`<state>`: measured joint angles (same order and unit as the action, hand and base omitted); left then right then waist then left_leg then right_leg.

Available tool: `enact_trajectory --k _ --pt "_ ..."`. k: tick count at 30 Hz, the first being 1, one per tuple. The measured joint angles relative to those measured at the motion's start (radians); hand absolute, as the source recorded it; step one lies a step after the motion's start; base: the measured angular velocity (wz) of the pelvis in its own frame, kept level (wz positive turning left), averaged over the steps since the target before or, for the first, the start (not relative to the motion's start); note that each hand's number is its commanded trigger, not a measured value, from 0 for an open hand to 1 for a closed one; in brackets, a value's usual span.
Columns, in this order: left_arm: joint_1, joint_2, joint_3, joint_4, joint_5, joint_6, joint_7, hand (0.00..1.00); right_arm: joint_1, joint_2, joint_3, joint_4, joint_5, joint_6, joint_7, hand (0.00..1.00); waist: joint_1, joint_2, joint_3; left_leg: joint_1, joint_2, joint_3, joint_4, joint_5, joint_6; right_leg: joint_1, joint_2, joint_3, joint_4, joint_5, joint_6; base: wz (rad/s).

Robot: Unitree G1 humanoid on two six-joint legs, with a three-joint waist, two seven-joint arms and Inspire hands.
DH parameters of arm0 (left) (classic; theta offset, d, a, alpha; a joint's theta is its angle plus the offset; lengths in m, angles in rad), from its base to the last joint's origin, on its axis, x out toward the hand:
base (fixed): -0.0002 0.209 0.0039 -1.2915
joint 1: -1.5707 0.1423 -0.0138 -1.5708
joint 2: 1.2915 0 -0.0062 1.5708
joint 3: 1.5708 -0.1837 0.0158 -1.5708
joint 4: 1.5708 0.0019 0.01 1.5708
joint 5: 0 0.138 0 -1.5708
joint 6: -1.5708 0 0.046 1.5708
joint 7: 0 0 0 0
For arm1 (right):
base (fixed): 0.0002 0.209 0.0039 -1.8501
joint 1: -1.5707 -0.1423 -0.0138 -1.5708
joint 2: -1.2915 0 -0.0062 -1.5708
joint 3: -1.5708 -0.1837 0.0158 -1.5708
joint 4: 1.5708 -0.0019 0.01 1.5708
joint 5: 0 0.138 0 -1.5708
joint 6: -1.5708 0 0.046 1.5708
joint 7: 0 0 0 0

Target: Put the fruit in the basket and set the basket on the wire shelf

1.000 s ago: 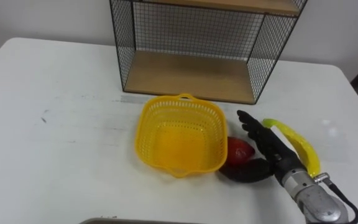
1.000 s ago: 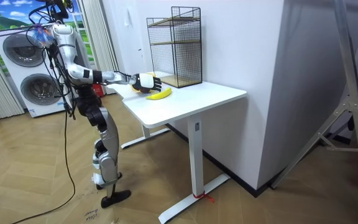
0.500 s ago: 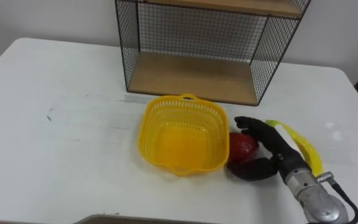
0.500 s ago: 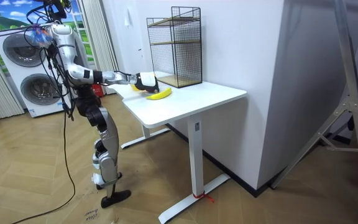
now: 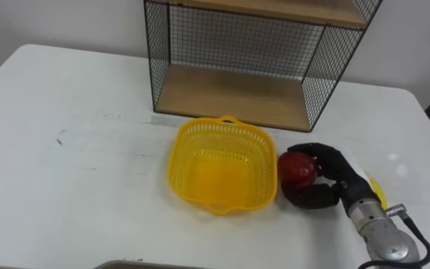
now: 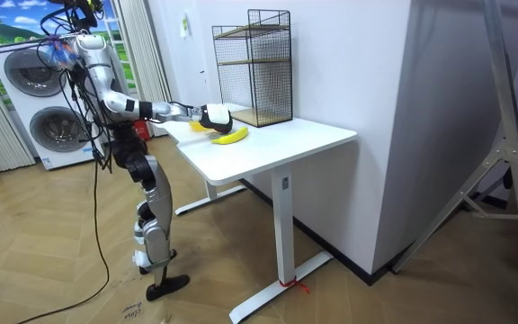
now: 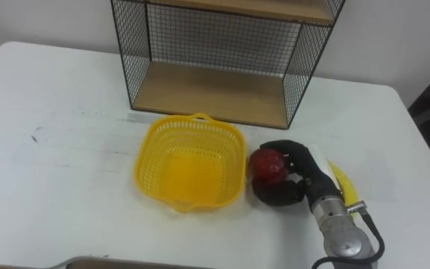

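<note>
- Right hand [image 5: 340, 173]: fingers and thumb are curled round a red fruit [image 5: 297, 168], fingers over the top and far side, thumb below on the near side.
- Red fruit: it sits outside the yellow basket [image 5: 222, 122], just beside the basket's right wall. Whether it rests on the table [image 5: 66, 172] or is raised off it cannot be told.
- Yellow basket: upright on the table, open side up, with its small handle tab on the far rim.
- Banana [image 5: 375, 190]: it lies on the table to the right of the basket, beyond the hand and largely hidden behind it. Only a short yellow stretch is visible in the left eye view.
- Wire shelf [image 5: 237, 93]: it stands just behind the basket, on the table's far side. The lower wooden board faces the basket, and there is a narrow strip of table between the two.
- Stance, room view: the robot stands upright at the table's long front side, on the room view's left, with its right arm stretched out level over the tabletop towards the basket.
</note>
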<state>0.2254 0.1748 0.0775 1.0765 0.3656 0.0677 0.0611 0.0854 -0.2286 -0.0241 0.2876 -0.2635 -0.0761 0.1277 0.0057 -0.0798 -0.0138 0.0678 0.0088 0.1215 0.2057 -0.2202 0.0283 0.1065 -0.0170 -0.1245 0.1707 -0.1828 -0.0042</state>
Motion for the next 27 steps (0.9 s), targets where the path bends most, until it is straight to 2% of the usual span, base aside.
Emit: enact_trajectory --k 6,12,14,19,22,27 --pt "0.002 -0.002 0.000 0.000 0.000 0.009 0.000 0.00 -0.009 0.003 -0.002 0.004 0.007 -0.001 -0.015 1.00 -0.001 0.004 0.0017 -0.003 0.000 -0.004 0.003 0.000 0.000 0.000 -0.001 -0.004 0.000 0.001 0.001 0.02" --pt "0.003 -0.003 0.000 -0.005 0.000 0.014 0.000 0.00 -0.005 0.009 -0.025 0.008 0.078 0.001 -0.017 1.00 -0.004 0.007 0.0030 -0.002 -0.004 -0.005 0.000 0.000 0.000 0.002 0.000 -0.004 -0.002 0.001 0.001 0.00" --pt "0.012 -0.004 0.000 -0.005 0.000 0.014 0.000 0.00 0.005 0.024 -0.041 0.011 0.117 0.000 -0.025 1.00 -0.004 0.008 0.0036 0.003 -0.005 -0.005 0.001 0.000 0.000 0.008 0.000 -0.003 -0.002 0.001 0.001 0.00" --pt "0.032 -0.007 0.011 -0.015 0.000 0.014 0.000 0.00 0.011 0.030 -0.049 0.010 0.193 0.002 -0.043 1.00 -0.008 0.010 0.0059 0.011 -0.003 -0.004 -0.003 -0.001 0.001 0.010 -0.001 -0.002 -0.003 0.001 0.001 0.00" --pt "0.048 -0.008 0.028 -0.020 -0.001 0.014 0.000 0.00 0.010 0.030 -0.054 0.009 0.224 0.004 -0.052 1.00 -0.024 0.012 0.0067 0.011 -0.004 -0.005 -0.002 -0.001 0.001 0.014 -0.001 0.000 -0.002 0.001 0.001 0.01" --pt "0.060 -0.020 0.039 -0.010 -0.001 0.020 0.000 0.00 0.012 0.029 -0.129 0.008 0.238 0.031 -0.124 1.00 -0.036 0.024 0.0133 0.012 -0.005 0.004 -0.003 -0.001 0.002 0.013 -0.002 0.012 -0.002 0.001 0.002 -0.06"
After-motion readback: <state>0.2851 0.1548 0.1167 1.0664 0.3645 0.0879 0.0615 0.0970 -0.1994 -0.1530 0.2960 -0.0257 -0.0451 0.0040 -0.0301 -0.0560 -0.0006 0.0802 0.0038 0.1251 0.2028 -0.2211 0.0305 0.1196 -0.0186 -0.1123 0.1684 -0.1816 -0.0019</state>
